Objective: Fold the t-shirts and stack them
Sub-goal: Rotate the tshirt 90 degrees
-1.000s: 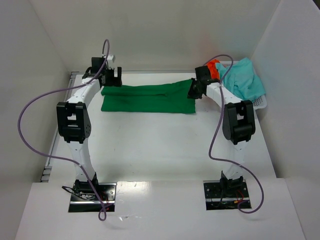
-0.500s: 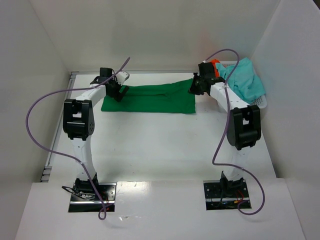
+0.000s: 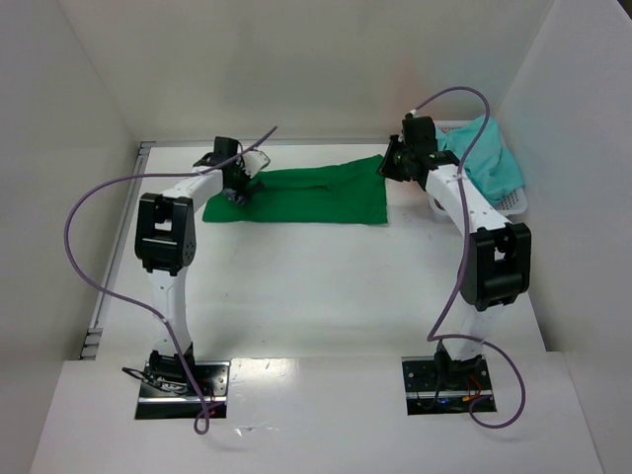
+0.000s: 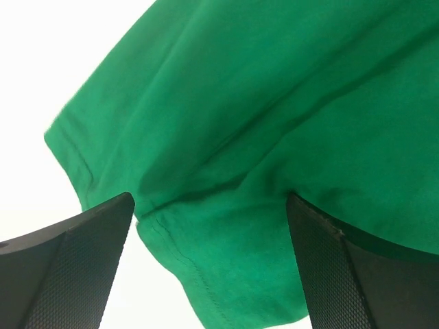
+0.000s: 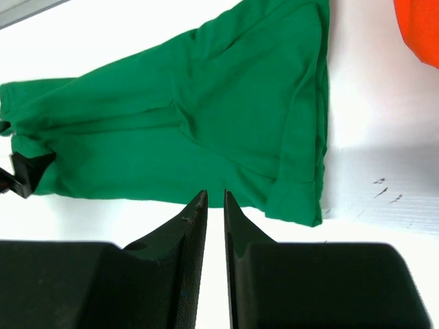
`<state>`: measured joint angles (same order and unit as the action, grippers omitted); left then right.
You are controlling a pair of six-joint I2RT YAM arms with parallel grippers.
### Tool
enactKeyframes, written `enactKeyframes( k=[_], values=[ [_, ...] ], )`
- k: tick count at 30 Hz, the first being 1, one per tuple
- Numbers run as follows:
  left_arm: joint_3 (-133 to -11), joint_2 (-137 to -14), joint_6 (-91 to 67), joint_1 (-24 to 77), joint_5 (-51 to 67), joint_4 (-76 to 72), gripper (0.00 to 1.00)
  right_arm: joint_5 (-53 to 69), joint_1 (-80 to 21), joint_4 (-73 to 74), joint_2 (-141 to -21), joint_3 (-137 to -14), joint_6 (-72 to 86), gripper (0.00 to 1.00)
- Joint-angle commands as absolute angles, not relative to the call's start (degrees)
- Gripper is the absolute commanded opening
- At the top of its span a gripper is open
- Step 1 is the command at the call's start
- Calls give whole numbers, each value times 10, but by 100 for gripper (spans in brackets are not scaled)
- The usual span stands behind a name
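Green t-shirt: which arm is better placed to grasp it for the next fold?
Left, probably. The left gripper stands wide open, straddling a hemmed corner of the green t-shirt. The right gripper is above the other end, jaws only a slit apart, holding nothing.

The dark green t-shirt lies flat on the table in the upper middle of the top view, folded into a long horizontal band and lightly creased. The teal t-shirt sits crumpled at upper right. Of the orange t-shirt, only a corner shows, at the upper right of the right wrist view.
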<state>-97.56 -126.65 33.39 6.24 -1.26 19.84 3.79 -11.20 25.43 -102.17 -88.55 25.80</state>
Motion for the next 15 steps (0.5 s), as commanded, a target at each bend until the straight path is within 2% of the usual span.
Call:
enactKeyframes(
  k=[1,7,15],
  values=[
    [-974,-1275,363,115,-35,272,100,32,-103,255,-975,-881,247,21],
    [-907,-1231,209,212,-74,315,100,52,-98,243,-969,-865,252,21],
    [-807,-1188,-3,302,-26,383,100,69,-98,248,-969,-841,252,21]
  ],
)
